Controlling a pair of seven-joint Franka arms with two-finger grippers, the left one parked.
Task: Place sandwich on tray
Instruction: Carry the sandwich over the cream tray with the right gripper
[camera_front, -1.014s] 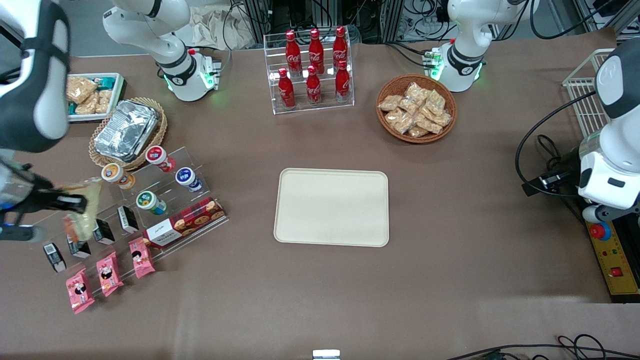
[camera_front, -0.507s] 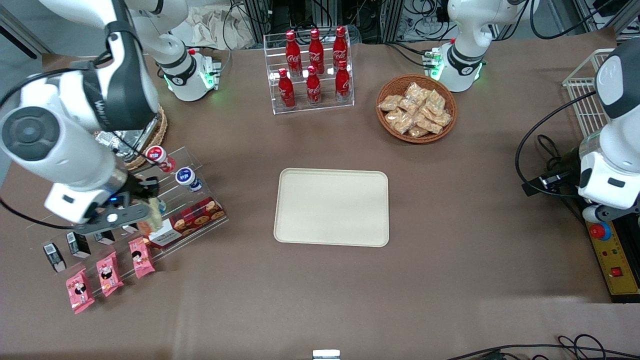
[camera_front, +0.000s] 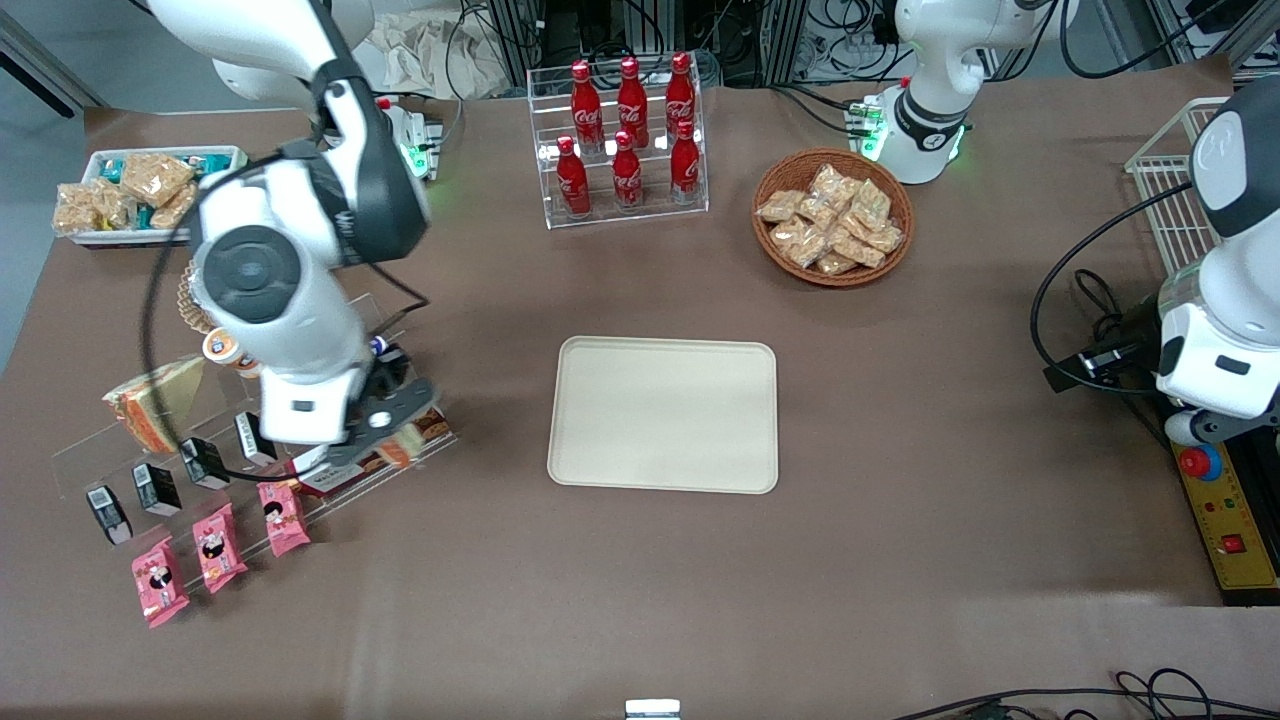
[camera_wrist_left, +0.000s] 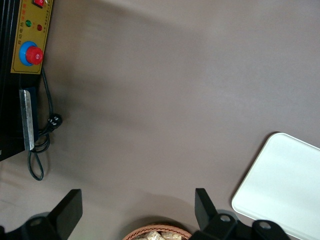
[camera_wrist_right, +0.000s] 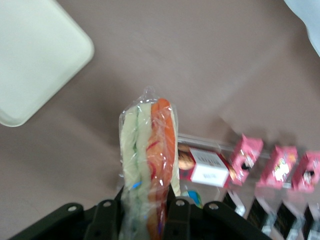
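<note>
In the front view the working arm reaches out from its base and bends down over the clear display stand (camera_front: 250, 440), its wrist pointing at the table and its gripper (camera_front: 395, 432) hanging well above the red biscuit box (camera_front: 385, 455), clamped on the sandwich (camera_front: 405, 440), which shows only as a pale and orange scrap under the fingers; the tray (camera_front: 663, 414) lies bare on the brown table (camera_front: 640, 590), well apart toward the parked arm's end, and a second wrapped wedge (camera_front: 150, 400) rests on the stand. In the right wrist view the gripper (camera_wrist_right: 142, 212) pinches the sandwich (camera_wrist_right: 149, 160) on both flat faces, its filling edge upright and clear of the table, with the tray's (camera_wrist_right: 35, 55) rounded corner near and pink snack packets (camera_wrist_right: 277, 167) beside the stand. The left wrist view shows part of the tray (camera_wrist_left: 285, 190) on the table.
</note>
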